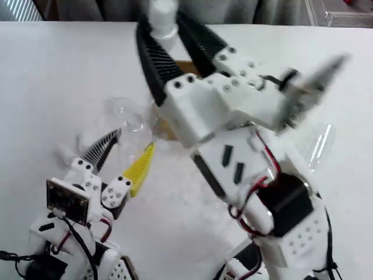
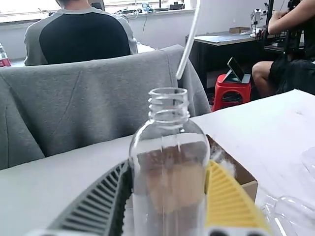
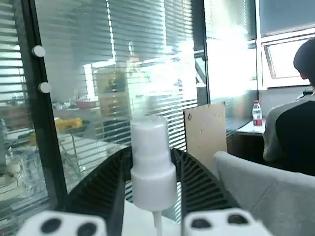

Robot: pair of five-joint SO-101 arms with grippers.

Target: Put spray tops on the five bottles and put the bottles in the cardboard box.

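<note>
bottle [image 2: 168, 162] mouth open | spray top [image 2: 189, 39] tube overhead | box [image 2: 244, 189] seemingly behind

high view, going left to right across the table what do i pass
left gripper shut on the held bottle -> white spray top between the right gripper fingers -> loose clear bottle on the table

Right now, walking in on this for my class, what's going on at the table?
The left gripper holds a clear bottle upright, neck open, with the cardboard box just behind it. The right gripper holds a white spray top raised above, and its dip tube hangs just over the bottle's neck, not yet inside. The top is not fitted, and this bottle is not in the box.
</note>
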